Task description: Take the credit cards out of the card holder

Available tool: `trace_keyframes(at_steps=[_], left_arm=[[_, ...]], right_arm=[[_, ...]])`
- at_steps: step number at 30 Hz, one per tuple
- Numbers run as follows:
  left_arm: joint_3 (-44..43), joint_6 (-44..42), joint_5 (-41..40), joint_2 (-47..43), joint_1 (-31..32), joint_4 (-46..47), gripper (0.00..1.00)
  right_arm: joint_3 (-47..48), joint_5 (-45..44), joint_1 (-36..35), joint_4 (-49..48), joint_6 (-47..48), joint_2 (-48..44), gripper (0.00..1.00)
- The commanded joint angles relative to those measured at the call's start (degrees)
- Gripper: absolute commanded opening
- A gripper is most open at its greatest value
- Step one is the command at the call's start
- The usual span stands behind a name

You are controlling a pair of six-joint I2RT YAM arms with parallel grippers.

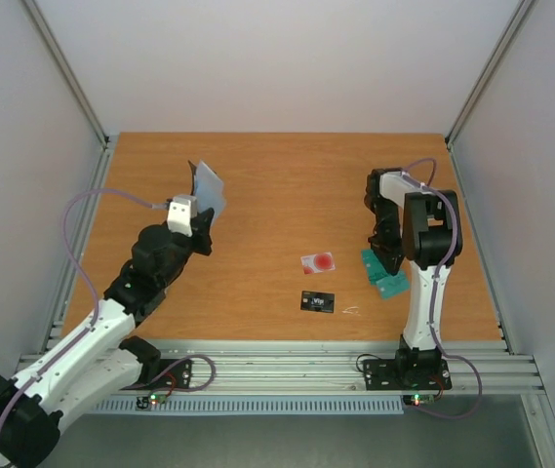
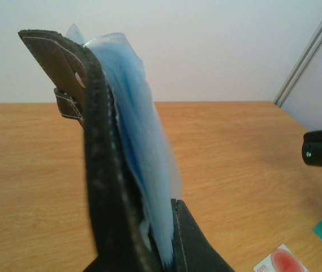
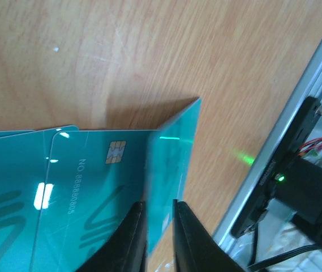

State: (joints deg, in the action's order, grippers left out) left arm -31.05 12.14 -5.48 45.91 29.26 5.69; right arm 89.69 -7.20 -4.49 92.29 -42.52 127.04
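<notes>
Nearest on the table (image 1: 257, 175): black card (image 1: 318, 301), whitish red-spot card (image 1: 318, 261) and teal cards (image 1: 386, 281), all out. My right jaws, narrow, straddle one tilted teal card (image 3: 172, 141); whether they grip it I cannot tell. Farther off, my left jaws, closed, hold the card holder (image 1: 207, 187) upright. Its blue sleeves (image 2: 141, 147) show no card, so little seems left.

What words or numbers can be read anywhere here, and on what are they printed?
"NO. 888880005" (last digits unsure): on the teal card, right wrist view.
Big dark letters on that card: cut off, unreadable.
White print on the black card: "VIP".
Red print on the white card: blurred.
</notes>
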Motion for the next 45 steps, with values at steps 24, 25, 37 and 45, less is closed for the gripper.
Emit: trace_keyframes(at_steps=[24, 25, 37, 45], left_arm=[[-11.1, 9.9, 37.9, 36.1, -7.8, -7.3, 0.14], [-11.6, 10.7, 31.9, 36.5, -7.9, -10.4, 0.32], [-12.5, 9.5, -9.1, 17.3, -10.0, -27.3, 0.99], [5.1, -25.7, -12.7, 7.5, -12.8, 16.0, 0.99]], right_arm=[[3.0, -4.2, 0.2, -19.4, 29.2, -35.8, 0.99], [2.6, -2.9, 0.3, -19.9, 29.4, -36.2, 0.99], [-11.2, 20.7, 16.9, -46.8, 29.2, -55.3, 0.99], [-42.1, -1.2, 16.9, -82.8, 37.6, -76.7, 0.98]])
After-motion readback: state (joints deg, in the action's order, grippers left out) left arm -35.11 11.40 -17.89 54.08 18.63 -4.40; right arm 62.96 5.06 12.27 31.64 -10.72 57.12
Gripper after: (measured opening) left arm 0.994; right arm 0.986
